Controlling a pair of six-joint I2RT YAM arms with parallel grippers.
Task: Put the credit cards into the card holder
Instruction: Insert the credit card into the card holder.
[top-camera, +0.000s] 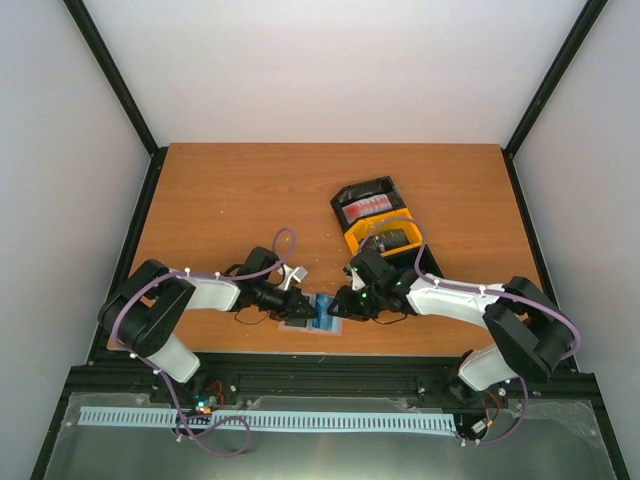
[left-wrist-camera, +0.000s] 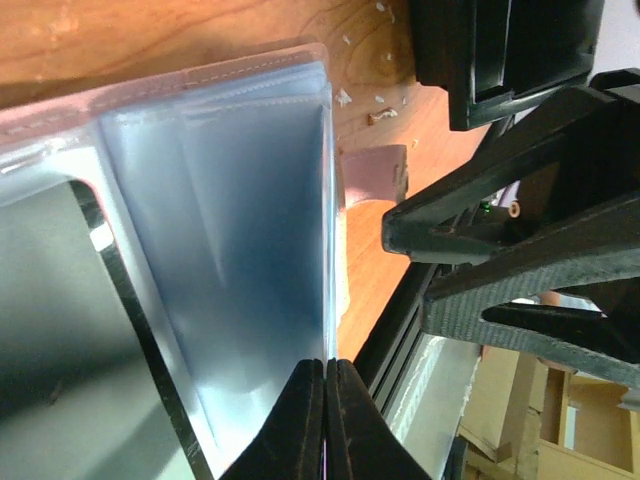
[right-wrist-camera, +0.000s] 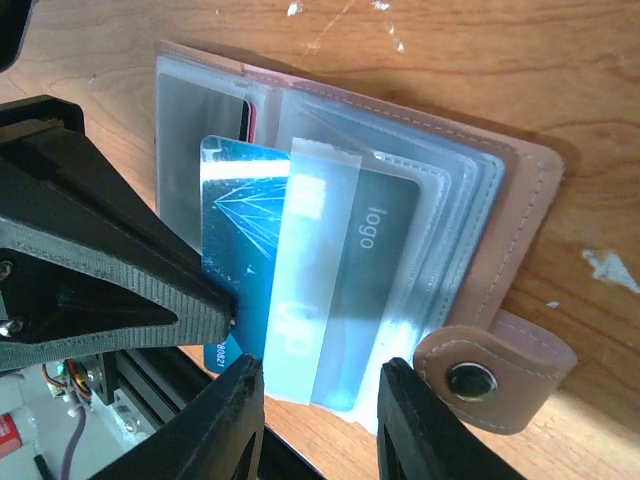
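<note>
The card holder (top-camera: 318, 322) lies open on the table (top-camera: 230, 190) at 6 o'clock, near the front edge between the two arms. The left gripper (left-wrist-camera: 326, 380) is clenched on the edge of one see-through pocket (left-wrist-camera: 250, 250) of the holder. A blue credit card (right-wrist-camera: 240, 240) sits partly inside a pocket, its 9 o'clock end sticking out. The right gripper (right-wrist-camera: 322, 368) is released, its fingers parted over its 6 o'clock edge; whether they touch the card cannot be told. At 1 o'clock from the holder, a red-and-white packet lies in the black-and-yellow tray (top-camera: 355, 240).
</note>
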